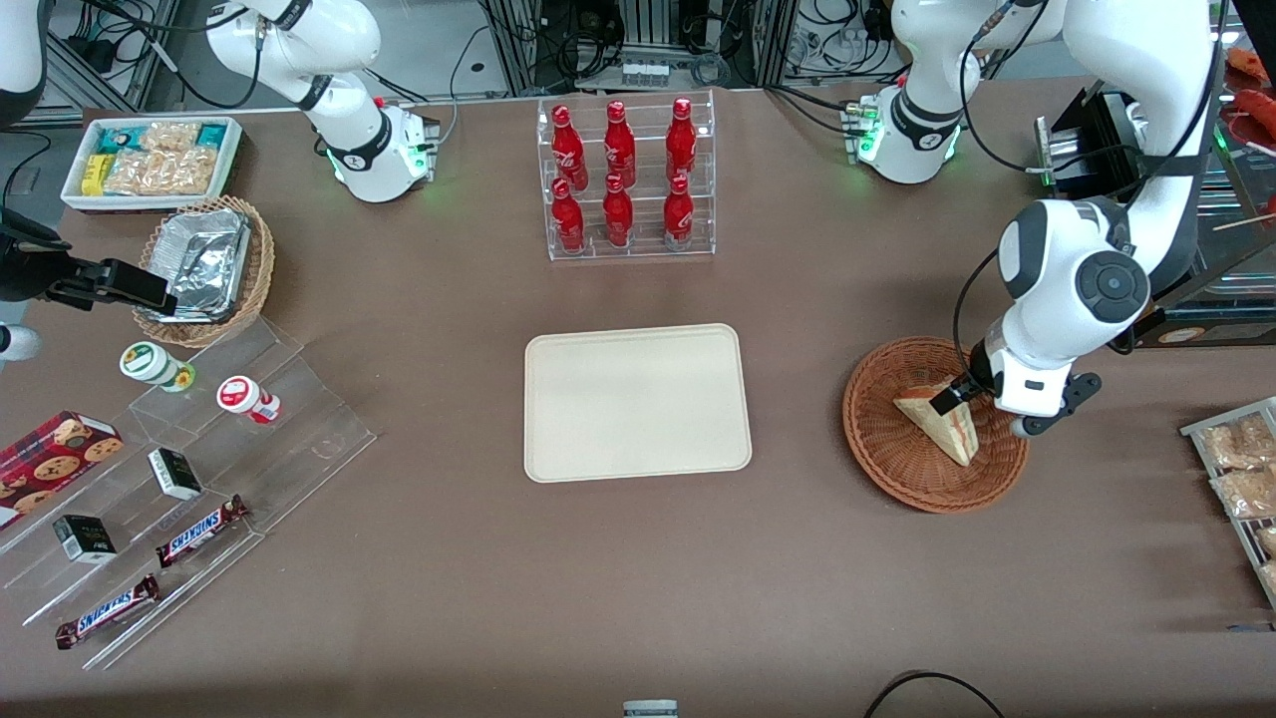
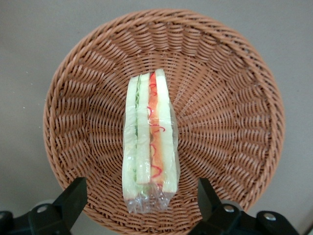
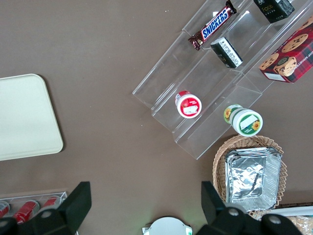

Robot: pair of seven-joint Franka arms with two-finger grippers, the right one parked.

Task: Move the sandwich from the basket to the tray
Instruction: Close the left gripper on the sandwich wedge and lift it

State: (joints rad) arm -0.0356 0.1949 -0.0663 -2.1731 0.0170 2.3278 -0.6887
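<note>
We note the flat cream-beige plastic tray (image 1: 638, 402) mid-table holds nothing yet. The clear-wrapped triangular sandwich (image 2: 149, 142) stands on edge mid-bowl in the round reddish-brown wicker basket (image 2: 234, 98). The left gripper (image 2: 142, 200) hangs above it, fingers spread. Risk: slick wrap slipping, or the wedge toppling if the fingers close off-centre.
</note>
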